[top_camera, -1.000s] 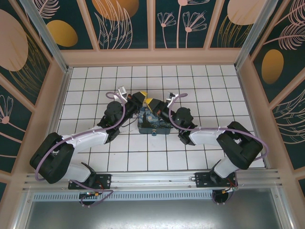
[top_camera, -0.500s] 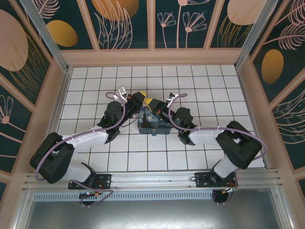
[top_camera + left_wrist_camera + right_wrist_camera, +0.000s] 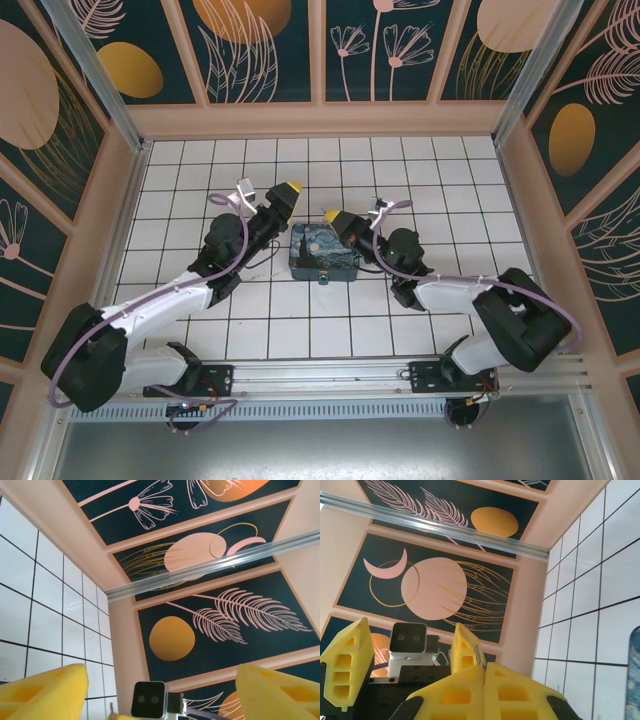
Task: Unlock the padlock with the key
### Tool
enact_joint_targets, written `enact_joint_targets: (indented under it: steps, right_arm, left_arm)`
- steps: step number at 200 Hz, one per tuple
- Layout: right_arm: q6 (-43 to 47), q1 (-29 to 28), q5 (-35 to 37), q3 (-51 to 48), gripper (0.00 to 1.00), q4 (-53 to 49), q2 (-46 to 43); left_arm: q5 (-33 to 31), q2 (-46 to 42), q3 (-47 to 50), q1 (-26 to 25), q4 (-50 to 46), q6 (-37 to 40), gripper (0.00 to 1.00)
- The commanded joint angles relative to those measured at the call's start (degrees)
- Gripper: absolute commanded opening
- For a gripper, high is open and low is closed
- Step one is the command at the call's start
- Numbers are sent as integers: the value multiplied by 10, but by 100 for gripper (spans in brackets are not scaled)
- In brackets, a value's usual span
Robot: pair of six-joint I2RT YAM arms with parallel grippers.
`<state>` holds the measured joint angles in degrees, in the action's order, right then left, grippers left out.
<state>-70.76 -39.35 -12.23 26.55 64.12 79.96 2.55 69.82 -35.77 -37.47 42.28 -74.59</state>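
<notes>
1. Both arms have drawn apart from each other since 1 second ago. The left gripper (image 3: 288, 189), upper left of centre, now has its jaws spread and empty, probably having just let go.
2. At centre the box (image 3: 322, 252) lies flat, with the padlock (image 3: 325, 279) at its lower edge, apart from both grippers.
3. Right of centre, the right gripper (image 3: 332, 217) has its pads pressed together. A thin dark sliver at the tips may be the key (image 3: 477, 655), but I cannot tell.
</notes>
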Motion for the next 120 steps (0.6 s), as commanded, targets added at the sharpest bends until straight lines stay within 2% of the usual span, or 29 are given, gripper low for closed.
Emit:
enact_joint_targets:
  steps: [1, 49, 71, 94, 120]
  right_arm:
    - [36, 16, -28, -13, 0, -58, -51]
    - [104, 53, -58, -1, 0, -263, -135]
    - [118, 61, -76, 0, 0, -302, -139]
    - [120, 63, -94, -4, 0, -291, -115]
    - [117, 62, -104, -15, 0, -258, -86]
  left_arm:
    - [19, -23, 8, -2, -79, 54, 81]
    - [123, -48, 16, -3, -231, 198, 85]
    - [197, -37, 26, -6, -281, 267, 84]
    - [182, -26, 40, -25, -329, 324, 82]
    - [163, -12, 80, -47, -298, 340, 77]
